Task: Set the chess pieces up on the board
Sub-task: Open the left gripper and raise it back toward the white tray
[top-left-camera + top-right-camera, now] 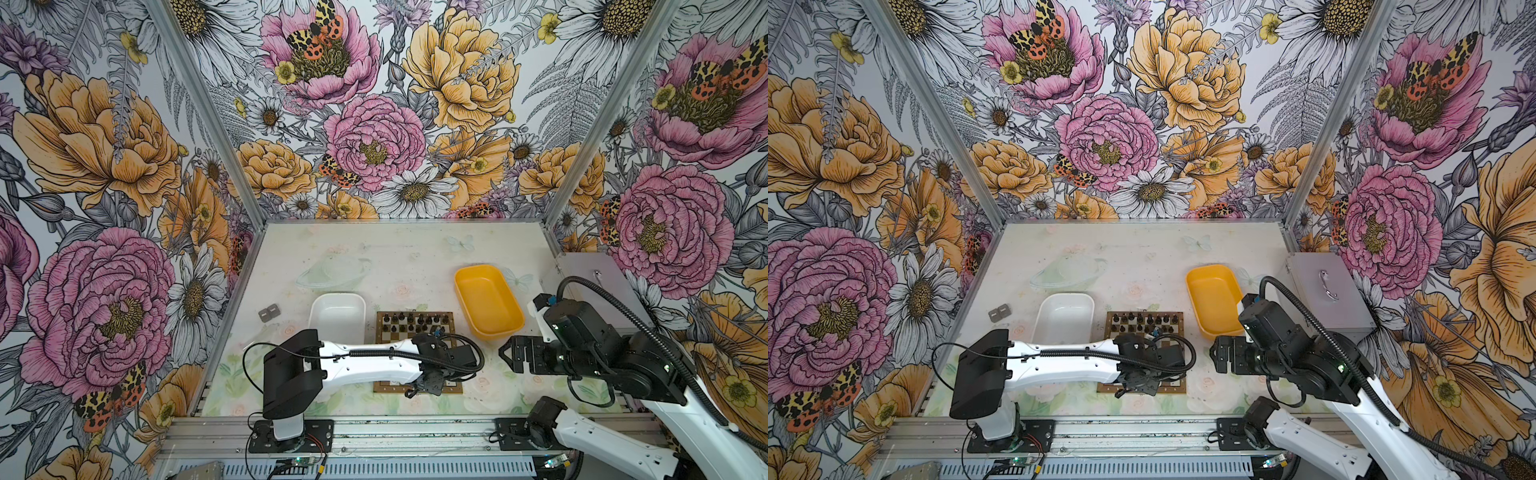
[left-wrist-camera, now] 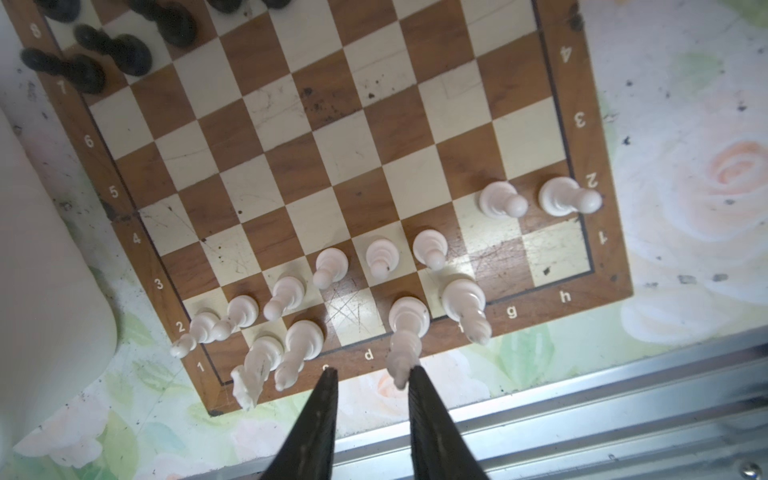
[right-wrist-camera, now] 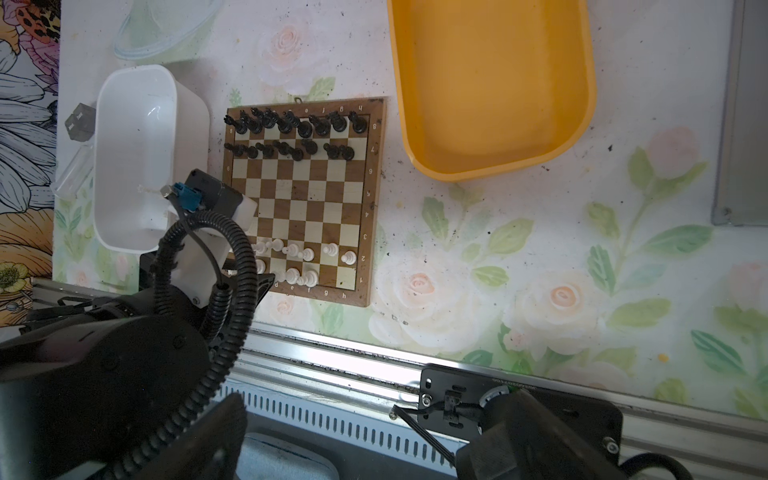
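The board [image 2: 332,166] lies in front of the left arm and shows in both top views [image 1: 399,332]. Black chess pieces [image 3: 291,124] fill its two far rows. White pawns [image 2: 382,251] stand along row 2, with several taller white pieces [image 2: 305,338] behind them on row 1. My left gripper [image 2: 372,371] hovers over the board's near edge, open. The top of the tall white piece on e1 [image 2: 409,320] rests beside one fingertip [image 2: 417,376], and the other fingertip is clear of it. My right gripper [image 1: 505,353] hangs wide open and empty, right of the board.
A white tray [image 1: 337,316] sits just left of the board and a yellow tray [image 1: 488,303] to its right; white chess pieces lie in the white one, and nothing shows in the yellow one. A grey metal box [image 1: 1325,286] stands at the right wall. Small grey blocks [image 1: 269,312] lie far left. An aluminium rail [image 1: 374,432] runs along the front.
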You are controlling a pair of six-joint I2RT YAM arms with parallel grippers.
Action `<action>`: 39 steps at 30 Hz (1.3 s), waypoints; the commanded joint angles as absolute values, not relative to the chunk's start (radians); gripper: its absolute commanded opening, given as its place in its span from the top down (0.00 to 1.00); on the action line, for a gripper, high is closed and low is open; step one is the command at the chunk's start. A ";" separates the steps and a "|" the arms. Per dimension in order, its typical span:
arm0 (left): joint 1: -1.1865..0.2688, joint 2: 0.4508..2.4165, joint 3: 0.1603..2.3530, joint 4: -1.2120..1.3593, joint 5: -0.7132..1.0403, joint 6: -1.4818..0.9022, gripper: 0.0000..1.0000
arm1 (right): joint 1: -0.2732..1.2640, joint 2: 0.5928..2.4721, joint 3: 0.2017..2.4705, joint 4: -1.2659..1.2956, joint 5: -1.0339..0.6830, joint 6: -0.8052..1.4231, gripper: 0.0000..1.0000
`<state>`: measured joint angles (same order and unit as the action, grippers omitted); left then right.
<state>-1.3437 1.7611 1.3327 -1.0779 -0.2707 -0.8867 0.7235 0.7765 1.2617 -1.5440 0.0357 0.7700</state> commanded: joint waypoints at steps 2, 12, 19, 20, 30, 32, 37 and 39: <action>-1.335 1.727 1.380 -1.092 -0.301 -0.876 0.68 | 0.729 0.791 1.290 -1.537 0.066 0.762 0.00; -1.289 1.685 1.438 -1.153 -0.361 -0.870 0.68 | 0.729 0.808 1.315 -1.536 0.076 0.758 0.00; -1.138 1.453 1.343 -1.185 -0.418 -0.924 0.58 | 0.730 0.889 1.398 -1.569 0.123 0.715 0.00; -1.110 1.406 1.312 -1.185 -0.419 -0.933 0.56 | 0.730 0.899 1.407 -1.564 0.119 0.713 0.00; -0.774 1.068 1.007 -1.293 -0.335 -0.941 0.51 | 0.741 1.013 1.416 -1.430 0.054 0.706 0.00; -0.730 1.044 0.965 -1.300 -0.322 -0.935 0.51 | 0.748 1.040 1.417 -1.406 0.050 0.703 0.00; -0.615 1.044 0.909 -1.275 -0.285 -0.878 0.53 | 0.765 1.107 1.420 -1.348 0.043 0.701 0.00; -0.592 1.064 0.919 -1.275 -0.296 -0.869 0.53 | 0.769 1.126 1.424 -1.330 0.041 0.698 0.00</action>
